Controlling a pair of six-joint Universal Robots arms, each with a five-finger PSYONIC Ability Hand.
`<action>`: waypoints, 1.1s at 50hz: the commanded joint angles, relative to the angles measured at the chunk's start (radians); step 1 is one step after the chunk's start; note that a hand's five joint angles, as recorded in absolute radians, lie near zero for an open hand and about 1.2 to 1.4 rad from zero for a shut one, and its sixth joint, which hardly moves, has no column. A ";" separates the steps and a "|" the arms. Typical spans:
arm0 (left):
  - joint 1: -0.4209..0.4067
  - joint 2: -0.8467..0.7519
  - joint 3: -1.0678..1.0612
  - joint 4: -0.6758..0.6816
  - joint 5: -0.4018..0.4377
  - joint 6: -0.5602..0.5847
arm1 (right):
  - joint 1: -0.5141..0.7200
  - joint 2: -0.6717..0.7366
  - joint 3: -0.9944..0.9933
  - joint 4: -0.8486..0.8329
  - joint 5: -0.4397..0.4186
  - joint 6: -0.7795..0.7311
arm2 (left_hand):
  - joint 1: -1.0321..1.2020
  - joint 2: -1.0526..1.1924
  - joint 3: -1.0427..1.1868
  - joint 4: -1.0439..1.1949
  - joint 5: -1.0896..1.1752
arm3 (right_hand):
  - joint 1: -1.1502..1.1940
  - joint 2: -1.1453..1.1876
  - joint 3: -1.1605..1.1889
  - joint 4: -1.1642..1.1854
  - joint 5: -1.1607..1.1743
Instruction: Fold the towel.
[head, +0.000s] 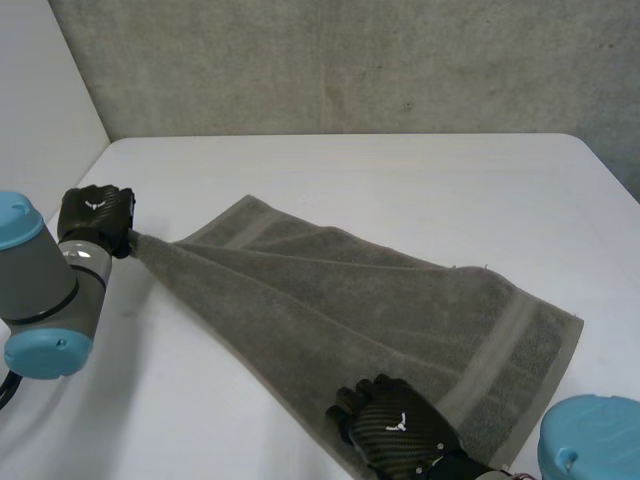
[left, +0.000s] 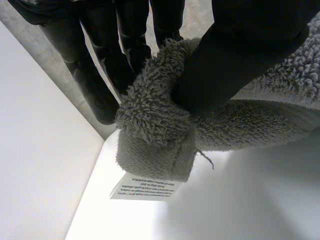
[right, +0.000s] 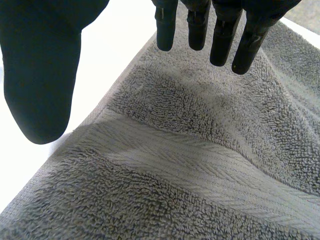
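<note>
One grey towel (head: 370, 310) lies spread on the white tabletop (head: 400, 180), reaching from its left edge toward its near right corner. The left hand (head: 95, 218) pinches one towel corner between thumb and fingers, where a white label (left: 145, 186) hangs. The right hand (head: 400, 428) is over the towel's near edge, fingers straight and thumb spread wide.

Soft light — faint shadow under towel (left: 152, 132)
</note>
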 joint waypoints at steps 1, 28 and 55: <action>0.000 -0.001 -0.005 0.000 0.000 0.000 | 0.024 0.024 0.005 -0.040 0.044 0.000 | 0.245 0.181 0.184 0.179 0.203 | -0.032 -0.047 -0.036 -0.056 -0.044; 0.000 -0.007 -0.005 0.000 0.001 -0.002 | 0.027 0.084 0.023 -0.205 0.239 -0.125 | 0.245 0.181 0.184 0.179 0.203 | -0.032 -0.047 -0.036 -0.056 -0.044; -0.003 0.011 -0.031 -0.010 0.000 0.000 | -0.099 -0.029 0.008 -0.250 0.291 -0.149 | 0.245 0.181 0.184 0.179 0.203 | 1.189 1.175 1.185 1.165 1.177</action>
